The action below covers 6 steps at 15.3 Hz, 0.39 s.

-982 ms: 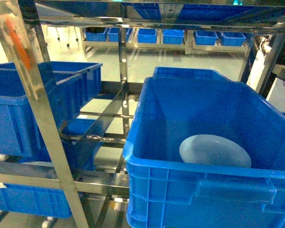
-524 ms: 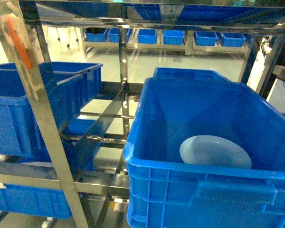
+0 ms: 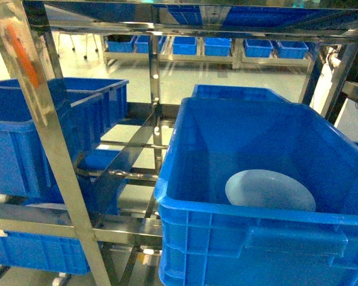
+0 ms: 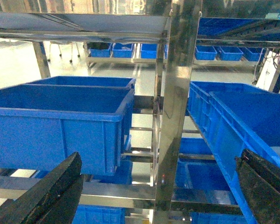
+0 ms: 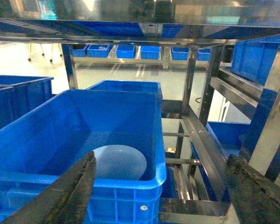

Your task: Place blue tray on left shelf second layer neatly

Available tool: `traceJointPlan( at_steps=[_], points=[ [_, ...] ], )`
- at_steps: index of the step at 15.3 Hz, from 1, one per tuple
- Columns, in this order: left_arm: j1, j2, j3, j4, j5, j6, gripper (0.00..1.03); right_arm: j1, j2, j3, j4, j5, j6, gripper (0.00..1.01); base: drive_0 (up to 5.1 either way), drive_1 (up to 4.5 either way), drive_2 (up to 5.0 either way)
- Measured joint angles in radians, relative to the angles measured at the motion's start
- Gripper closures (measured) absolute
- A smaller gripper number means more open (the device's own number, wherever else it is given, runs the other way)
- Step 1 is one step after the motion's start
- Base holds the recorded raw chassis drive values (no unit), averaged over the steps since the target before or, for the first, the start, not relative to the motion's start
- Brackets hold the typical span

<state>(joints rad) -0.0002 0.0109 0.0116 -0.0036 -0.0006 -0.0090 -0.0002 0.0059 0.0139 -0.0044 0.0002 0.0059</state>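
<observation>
The pale blue tray (image 3: 269, 190) lies flat on the floor of a deep bright-blue crate (image 3: 227, 238) at the lower right of the head view. The right wrist view shows the blue tray (image 5: 119, 162) in that crate (image 5: 126, 191) too. The left shelf second layer (image 3: 122, 173) is a steel level with bar slats, partly filled by dark-blue crates (image 3: 24, 137). My left gripper (image 4: 154, 196) is open in front of a steel upright (image 4: 177, 116), holding nothing. My right gripper (image 5: 163, 196) is open, level with the crate's near rim, also holding nothing. Neither gripper shows in the head view.
Shiny perforated uprights (image 3: 53, 161) stand close in front, and another (image 3: 156, 89) stands between the two shelf bays. A second crate (image 3: 232, 92) sits behind the tray's crate. More crates (image 3: 36, 250) fill the layer below. A far rack (image 3: 209, 46) holds small blue bins.
</observation>
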Motion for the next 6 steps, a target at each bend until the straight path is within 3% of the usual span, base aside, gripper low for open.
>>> traceJointPlan(
  at_steps=[3,6],
  points=[
    [0.000,0.000,0.000,0.000,0.000,0.000,0.05,0.000,0.000,0.000,0.000,0.000,0.000,0.02,0.0,0.00,0.0],
    [0.000,0.000,0.000,0.000,0.000,0.000,0.05,0.000,0.000,0.000,0.000,0.000,0.000,0.03,0.0,0.00,0.0]
  ],
)
